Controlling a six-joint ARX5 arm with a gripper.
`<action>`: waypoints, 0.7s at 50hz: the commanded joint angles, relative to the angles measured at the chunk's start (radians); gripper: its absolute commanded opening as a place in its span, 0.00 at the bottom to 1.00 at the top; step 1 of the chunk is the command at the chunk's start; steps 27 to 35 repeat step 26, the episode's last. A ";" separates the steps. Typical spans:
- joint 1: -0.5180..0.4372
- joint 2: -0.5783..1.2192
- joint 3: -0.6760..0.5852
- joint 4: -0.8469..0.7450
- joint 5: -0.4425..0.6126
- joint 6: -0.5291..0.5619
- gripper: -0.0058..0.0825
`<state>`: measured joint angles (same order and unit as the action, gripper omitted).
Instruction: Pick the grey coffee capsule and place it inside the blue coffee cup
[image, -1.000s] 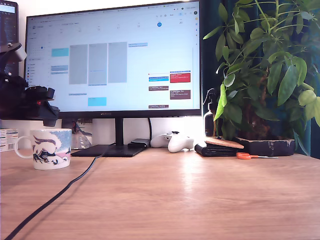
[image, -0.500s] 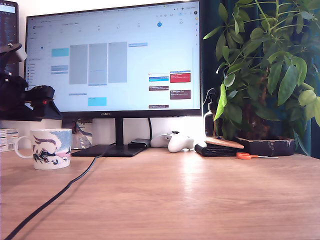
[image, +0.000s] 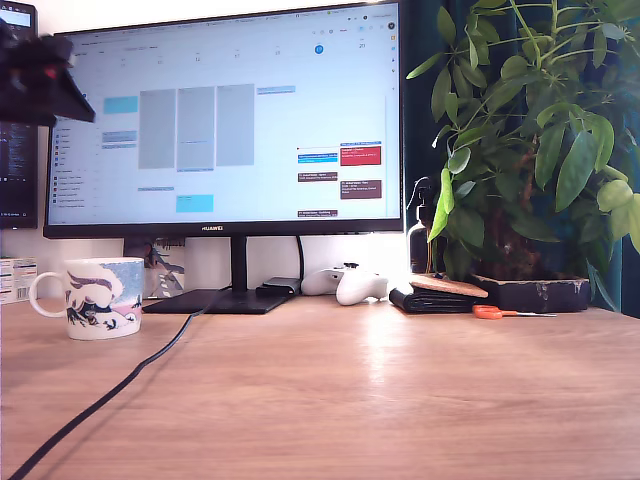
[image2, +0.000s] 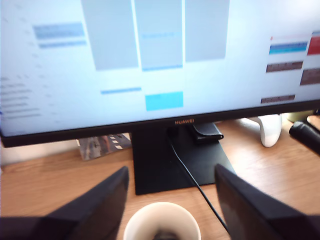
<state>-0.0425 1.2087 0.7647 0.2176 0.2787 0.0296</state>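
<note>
The blue coffee cup (image: 100, 297), a white mug with a blue band and wave pattern, stands on the desk at the exterior view's left, its handle pointing left. My gripper (image: 45, 80) hangs high above it, level with the monitor's top corner. In the wrist view the fingers (image2: 102, 202) are spread wide and open with nothing between them, and the cup's round white rim (image2: 161, 221) lies directly below. A small dark shape (image2: 162, 235) shows inside the cup at the frame's edge, likely the grey coffee capsule, though it is too cut off to be sure.
A large monitor (image: 225, 120) on a black stand (image: 225, 298) fills the back. A black cable (image: 110, 390) runs from the stand across the desk. A white controller (image: 345, 283), a dark wallet (image: 435, 297), orange scissors (image: 495, 312) and a potted plant (image: 530, 150) sit at the right.
My gripper has risen from just above and behind the cup to the level of the monitor's top left corner. The cup has stayed in place.
</note>
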 joint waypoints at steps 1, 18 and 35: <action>0.004 -0.043 -0.003 -0.034 0.000 0.000 0.04; 0.003 -0.189 -0.003 -0.157 0.000 -0.003 0.04; 0.003 -0.196 -0.003 -0.175 0.000 -0.003 0.04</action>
